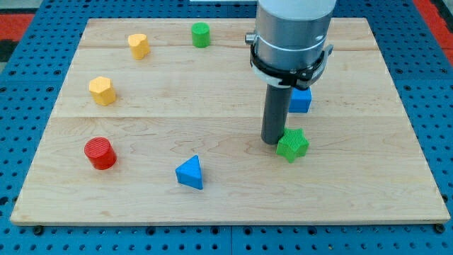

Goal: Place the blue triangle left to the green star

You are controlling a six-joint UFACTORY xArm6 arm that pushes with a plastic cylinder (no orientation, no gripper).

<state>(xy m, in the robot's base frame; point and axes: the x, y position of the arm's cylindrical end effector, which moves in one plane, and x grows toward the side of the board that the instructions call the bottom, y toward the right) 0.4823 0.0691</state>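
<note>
Beside the green star (pixel 292 144), touching its left edge, the end effector's tip (pixel 272 141), a bare rod grasping nothing, risks nudging it; blue triangle (pixel 190 173) sits well apart.

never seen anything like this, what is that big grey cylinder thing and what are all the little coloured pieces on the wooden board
The grey cylinder is the end of a robot arm. It has no hand: it ends in a dark rod, and my tip slides along the wooden board to push blocks about. Nothing is held.

There is one picture, from a camera looking down at the board at a slant.

On the board lie small blocks. The tip stands right beside the green star, on its left in the view. A blue cube sits just behind it, partly hidden by the arm. The blue triangle lies toward the view's bottom, apart from the tip. At the view's left are a red cylinder and two yellow blocks. A green cylinder is near the top.
</note>
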